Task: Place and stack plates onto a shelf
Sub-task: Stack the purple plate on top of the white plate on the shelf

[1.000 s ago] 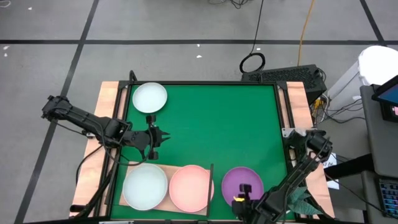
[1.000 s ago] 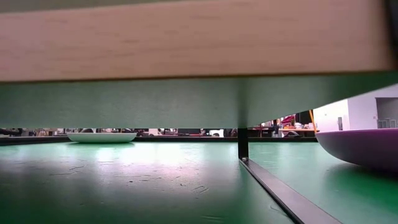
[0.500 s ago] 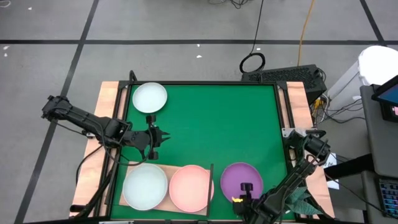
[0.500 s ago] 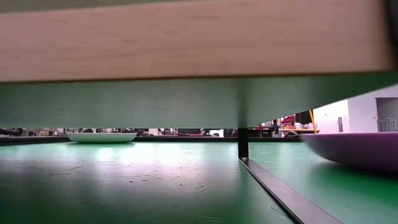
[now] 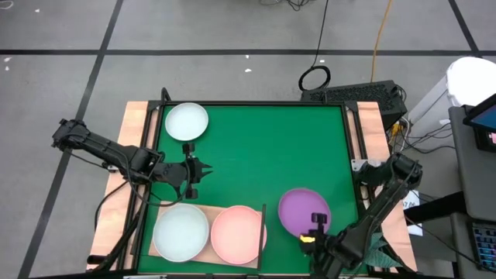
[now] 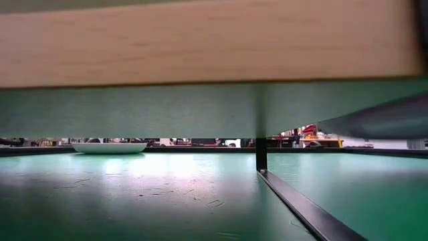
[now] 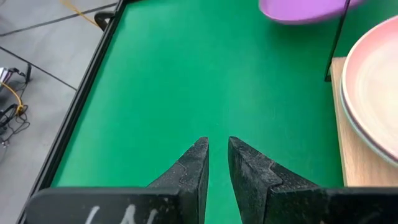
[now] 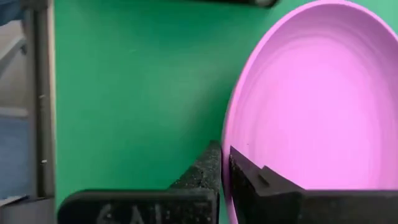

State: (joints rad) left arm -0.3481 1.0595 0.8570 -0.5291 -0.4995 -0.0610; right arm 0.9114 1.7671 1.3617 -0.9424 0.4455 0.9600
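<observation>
Purple plate [image 5: 303, 211], rim clenched in the right pincer [image 5: 315, 232], sits beside the shelf [image 5: 144, 232] bearing mint plate [image 5: 180, 231] and pink plate [image 5: 236, 235]; left pincer [image 5: 203, 171] slightly parted, empty.

No readable text, label, brand, number or sign in any view, except a white paper label with printed characters at the right of the table in the high view. Pale scrawled marks show on the dark body behind the left claw [image 7: 216, 163] in the left wrist view, and similar marks on the body behind the right claw [image 8: 225, 163] in the right wrist view; both sets are cut off at the frame edge and cannot be made out.
</observation>
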